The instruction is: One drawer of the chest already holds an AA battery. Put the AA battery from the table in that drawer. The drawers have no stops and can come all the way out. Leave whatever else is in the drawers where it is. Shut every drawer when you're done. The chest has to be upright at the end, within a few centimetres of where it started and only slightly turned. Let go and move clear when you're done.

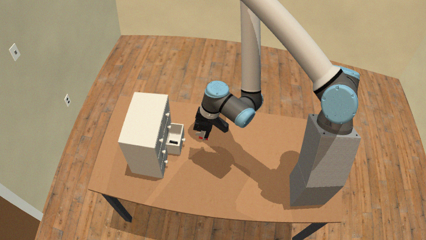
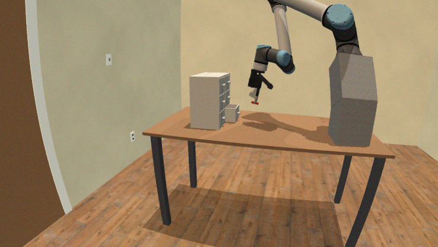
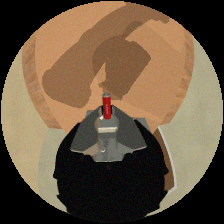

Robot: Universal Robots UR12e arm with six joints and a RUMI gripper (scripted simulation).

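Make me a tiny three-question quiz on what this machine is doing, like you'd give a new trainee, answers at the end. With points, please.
1. True or false: the red battery [image 1: 203, 138] [image 2: 254, 103] [image 3: 106, 106] is lying on the table [image 1: 208, 190] [image 2: 260, 135] [image 3: 165, 65].
2. Which drawer position is open: top, middle or bottom row of the chest [image 1: 144, 119] [image 2: 204, 101]?
3. Fill in: inside the open drawer [image 1: 180, 149] [image 2: 231, 114] lies a small ____-coloured object [image 1: 173, 142].

Key: 1 false; 2 bottom; 3 dark.
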